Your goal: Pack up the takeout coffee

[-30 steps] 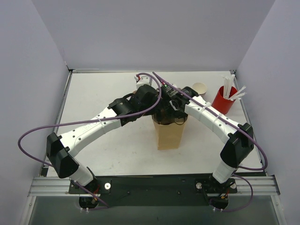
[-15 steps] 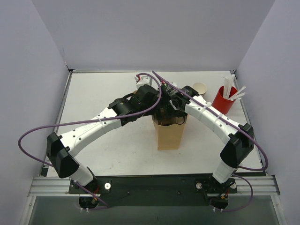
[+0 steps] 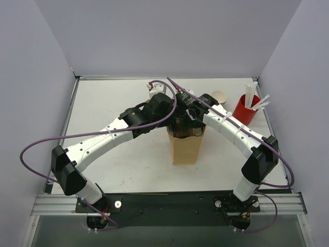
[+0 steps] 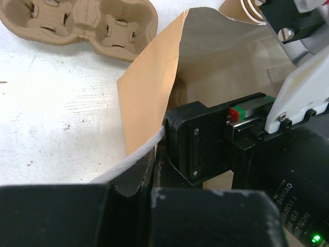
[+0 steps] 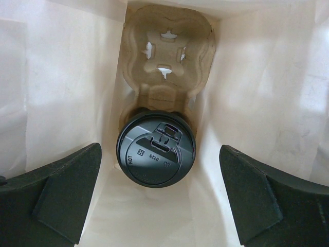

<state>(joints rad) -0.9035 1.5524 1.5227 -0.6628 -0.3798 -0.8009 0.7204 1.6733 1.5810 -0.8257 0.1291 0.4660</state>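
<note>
Right end effector [image 5: 160, 148] stays wide apart over the takeout coffee [image 5: 156, 154]. Left end effector [image 4: 153, 175] stays clamped on the paper bag [image 3: 186, 146] rim.

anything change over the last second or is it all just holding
Nothing visibly changed. The left gripper stays shut on the rim of the paper bag. The right gripper stays open over the lidded coffee cup, which sits in the pulp carrier inside the bag. The red cup of straws has not moved.
</note>
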